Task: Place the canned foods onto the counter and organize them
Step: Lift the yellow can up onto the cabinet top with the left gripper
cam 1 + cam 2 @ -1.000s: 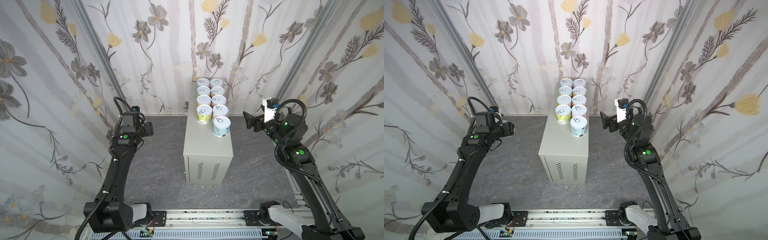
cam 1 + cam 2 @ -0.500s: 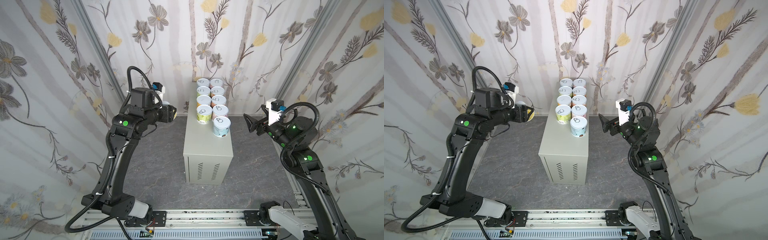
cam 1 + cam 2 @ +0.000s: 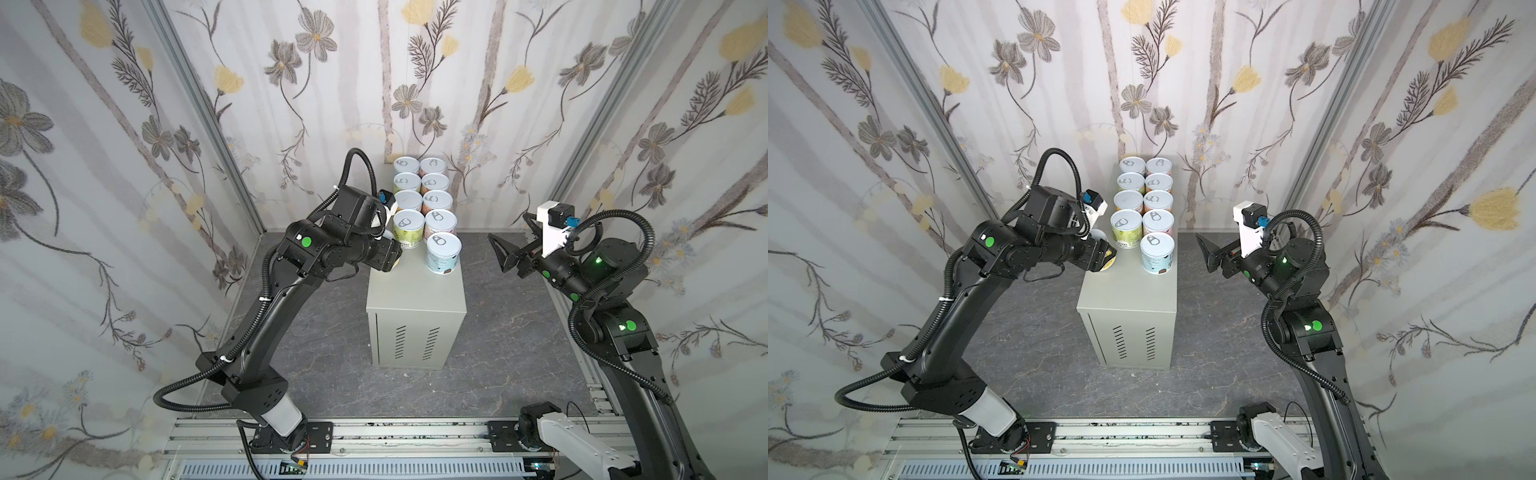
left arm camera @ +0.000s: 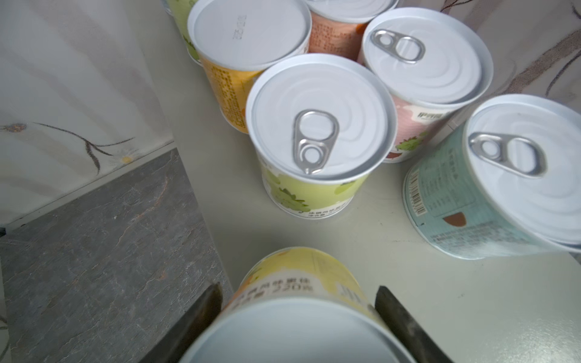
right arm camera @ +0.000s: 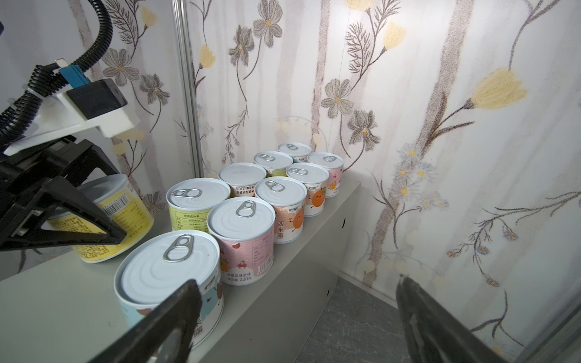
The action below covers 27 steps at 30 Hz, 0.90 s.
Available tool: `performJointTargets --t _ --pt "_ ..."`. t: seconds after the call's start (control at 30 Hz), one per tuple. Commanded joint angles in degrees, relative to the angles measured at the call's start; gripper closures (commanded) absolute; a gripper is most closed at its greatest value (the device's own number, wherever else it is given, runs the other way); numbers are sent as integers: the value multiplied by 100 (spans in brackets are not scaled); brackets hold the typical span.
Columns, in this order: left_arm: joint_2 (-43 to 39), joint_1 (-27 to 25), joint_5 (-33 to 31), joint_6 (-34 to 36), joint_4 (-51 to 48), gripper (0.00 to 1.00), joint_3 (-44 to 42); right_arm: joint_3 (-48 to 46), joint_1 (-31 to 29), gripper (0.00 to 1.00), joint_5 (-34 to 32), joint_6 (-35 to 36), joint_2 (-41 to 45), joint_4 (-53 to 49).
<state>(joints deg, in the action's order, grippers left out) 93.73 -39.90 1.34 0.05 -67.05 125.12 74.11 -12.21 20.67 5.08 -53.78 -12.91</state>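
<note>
Nine canned foods (image 3: 440,220) stood in two rows on the counter (image 3: 415,291), while the left gripper (image 4: 297,294) clasped the tenth, a yellow can (image 5: 125,217), tilted over the last gap, and the right gripper (image 5: 298,283) gaped wide and empty nearby.

Bright, even light everywhere, hardly any shadow

Both top views are crisp but bow at the edges, so the wall posts (image 3: 200,112) lean. In the left wrist view the white lids (image 4: 345,103) get a bit of glare and the close yellow can (image 4: 295,276) goes soft. Right wrist view: fingers (image 5: 163,323) of the right gripper (image 5: 297,280) are blurry, cans (image 5: 242,232) only drop faint shadows on the counter (image 5: 63,298).
</note>
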Motion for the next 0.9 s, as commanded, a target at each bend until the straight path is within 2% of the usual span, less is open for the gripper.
performJointTargets --t 0.0,0.27,0.47,0.67,0.87 --pt "105 -138 -118 123 -63 44 10 -61 -1 3 109 72 74 19" --pt "127 -298 -134 177 -89 42 -124 -237 -1 2 -18 158 260 -145" --pt "156 -342 -187 188 -100 39 -128 -283 -1 0 -458 342 400 -247" --pt "180 -343 -169 170 -113 38 -146 -347 -1 0 -467 396 455 -289" --pt "179 -352 -229 135 -138 31 -146 -493 -1 0 -733 516 544 -236"
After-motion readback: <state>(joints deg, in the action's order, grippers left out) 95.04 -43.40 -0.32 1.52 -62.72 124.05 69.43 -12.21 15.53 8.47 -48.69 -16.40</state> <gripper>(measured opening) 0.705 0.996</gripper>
